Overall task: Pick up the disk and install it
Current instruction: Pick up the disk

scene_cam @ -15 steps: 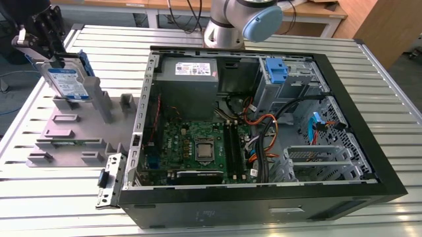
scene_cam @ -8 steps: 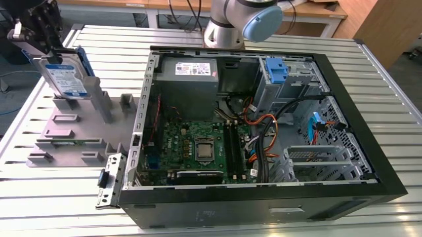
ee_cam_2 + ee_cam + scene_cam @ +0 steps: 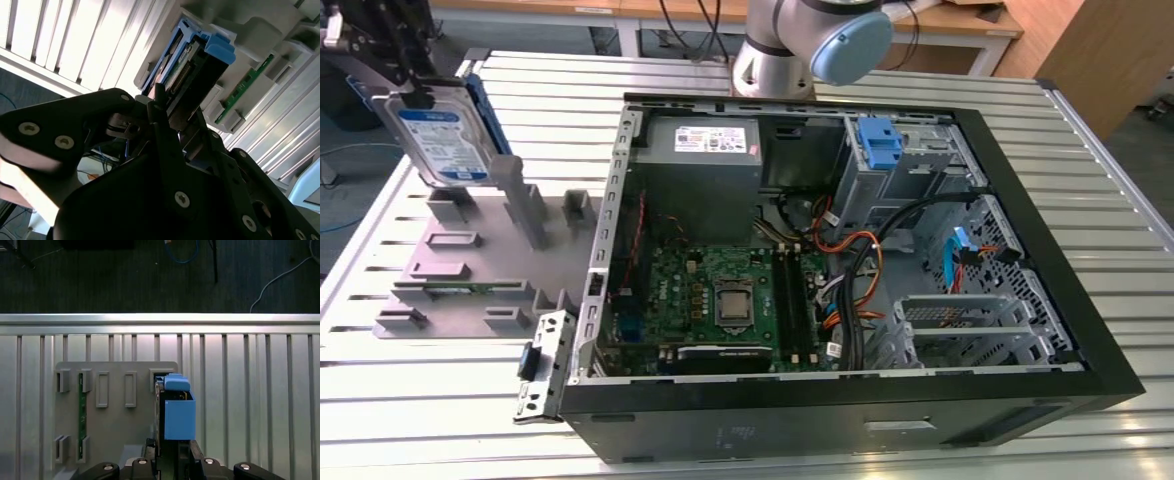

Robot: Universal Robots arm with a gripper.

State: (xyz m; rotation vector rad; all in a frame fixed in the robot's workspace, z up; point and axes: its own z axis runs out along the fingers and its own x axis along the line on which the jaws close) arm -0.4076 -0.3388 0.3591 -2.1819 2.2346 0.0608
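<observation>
Table (image 3: pixel 1101 175) is slatted metal, and the open PC case (image 3: pixel 854 405) hogs most of it, side off, motherboard (image 3: pixel 720 300) showing. A grey holder tray (image 3: pixel 454 270) sits just beside the case on the exterior view's left. The disk (image 3: pixel 443 140) hangs over that tray, upright, label facing out, blue rails round its edges. The gripper (image 3: pixel 411 88) has it clamped by the upper end. A small green memory stick (image 3: pixel 81 410) stands in one tray slot.

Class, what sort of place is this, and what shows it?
Likely a robotics lab bench for computer assembly: open computer case on a slatted metal table, grey fixture plate, gripper holding the disk.
</observation>
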